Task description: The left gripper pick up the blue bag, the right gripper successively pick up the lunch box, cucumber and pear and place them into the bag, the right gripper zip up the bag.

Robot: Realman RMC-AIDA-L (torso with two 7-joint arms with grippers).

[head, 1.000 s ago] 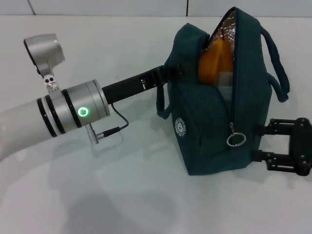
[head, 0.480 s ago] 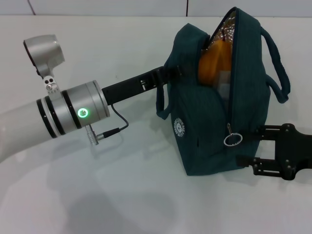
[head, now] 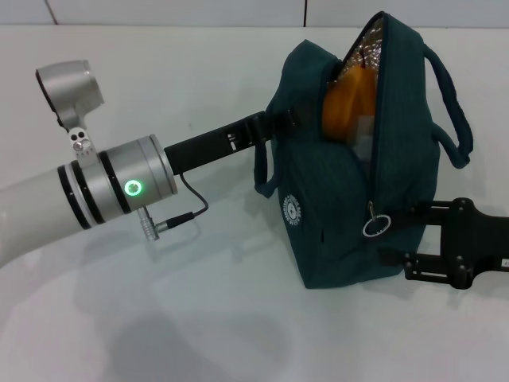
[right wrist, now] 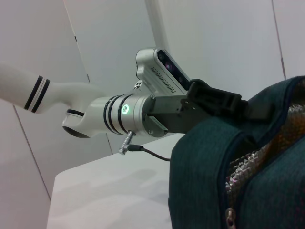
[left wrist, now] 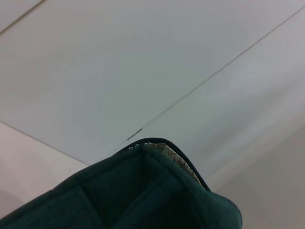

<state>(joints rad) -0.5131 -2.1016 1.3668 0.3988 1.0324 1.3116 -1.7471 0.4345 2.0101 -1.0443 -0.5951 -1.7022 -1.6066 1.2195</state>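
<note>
Flanking one blue bag (head: pixel 350 215): two claws, seemingly.

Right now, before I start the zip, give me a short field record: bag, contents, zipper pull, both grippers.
bag: dark teal fabric lunch bag standing on the white table, top still unzipped, silver foil lining showing
contents seen: orange-yellow pear in the opening; lunch box and cucumber cannot be made out
zipper pull: silver ring hanging at the low end of the zip, on the bag's near side
left gripper: at the bag's left upper edge, fingers closed on fabric
right gripper: open, low beside the bag, fingertips next to the ring, not clearly gripping it
</note>
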